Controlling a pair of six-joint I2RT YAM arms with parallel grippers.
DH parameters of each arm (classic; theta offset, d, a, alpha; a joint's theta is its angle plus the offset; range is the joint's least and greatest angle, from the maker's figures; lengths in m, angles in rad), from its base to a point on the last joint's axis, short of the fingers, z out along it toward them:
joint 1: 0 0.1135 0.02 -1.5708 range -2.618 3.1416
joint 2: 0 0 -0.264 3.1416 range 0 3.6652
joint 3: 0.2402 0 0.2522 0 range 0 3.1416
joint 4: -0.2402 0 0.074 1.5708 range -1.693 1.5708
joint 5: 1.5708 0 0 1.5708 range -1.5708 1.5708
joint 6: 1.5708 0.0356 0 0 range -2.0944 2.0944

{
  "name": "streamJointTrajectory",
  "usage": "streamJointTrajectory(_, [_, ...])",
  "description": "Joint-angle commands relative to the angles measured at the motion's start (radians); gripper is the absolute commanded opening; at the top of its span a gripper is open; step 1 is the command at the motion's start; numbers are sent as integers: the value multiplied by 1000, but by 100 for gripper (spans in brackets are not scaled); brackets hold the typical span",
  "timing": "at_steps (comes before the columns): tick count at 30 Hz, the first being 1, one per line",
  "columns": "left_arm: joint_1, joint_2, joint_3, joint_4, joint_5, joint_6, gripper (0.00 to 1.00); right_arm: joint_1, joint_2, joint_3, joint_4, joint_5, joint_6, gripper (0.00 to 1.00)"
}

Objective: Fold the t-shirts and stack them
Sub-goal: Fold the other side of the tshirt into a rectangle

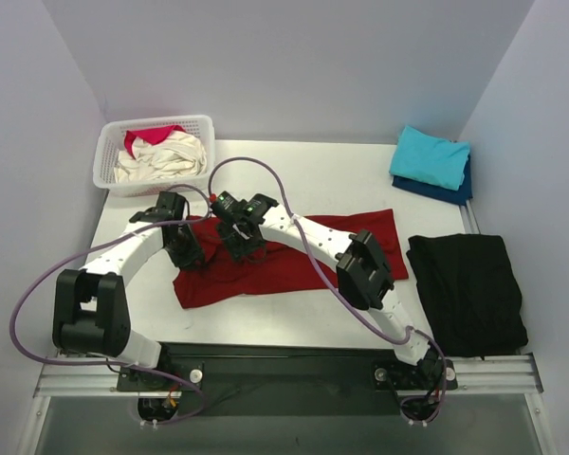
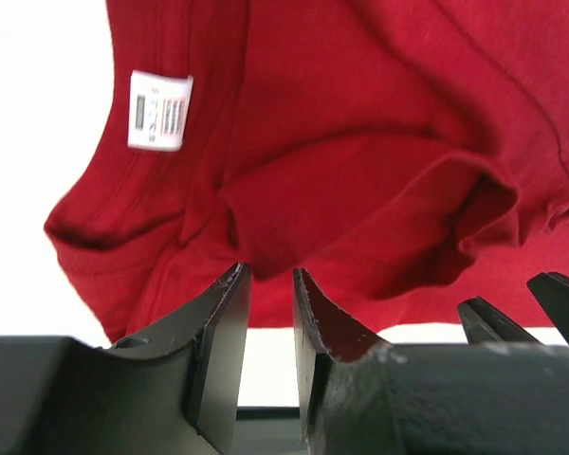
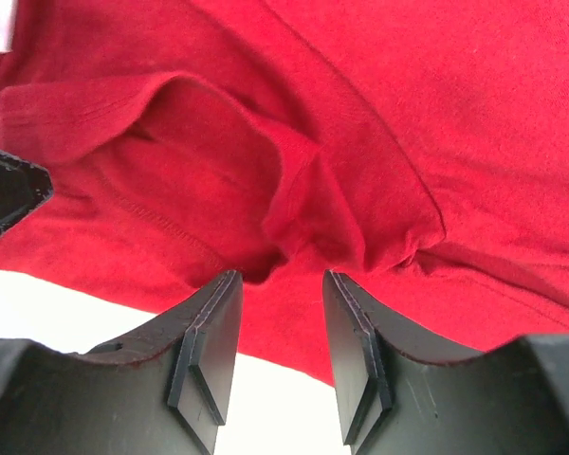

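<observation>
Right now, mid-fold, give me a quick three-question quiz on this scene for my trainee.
1. True or false: the red shirt lies in the basket.
2. What lies on the navy shirt at the far right? A) turquoise shirt B) the basket C) nothing
3. Is the left claw or the right claw gripping anything?
Key: 1. False; it is spread on the table. 2. A. 3. No; both are open over the red shirt.
</observation>
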Motion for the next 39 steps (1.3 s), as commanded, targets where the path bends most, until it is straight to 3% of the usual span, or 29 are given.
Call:
streamJointTrajectory(1, [2,27,-7,92,5,11,35,1,19,39,-13,10,-21,40])
streamJointTrajectory(11, [9,67,1,127,-43,35,28,1,52,62,-2,2,-34,40])
streamJointTrajectory(14, [13,69,8,121,-53,43,12,3,62,72,0,-4,-35,40])
streamJointTrajectory(15, [15,69,14,118,-55,45,1,3,63,72,0,-7,-35,40])
streamJointTrajectory(31, [18,-31,11,27,-44,74,0,3,83,94,9,-43,-29,39])
streamJointTrajectory(39, [18,-14,27,29,-29,72,0,4,68,-4,7,-23,-17,33])
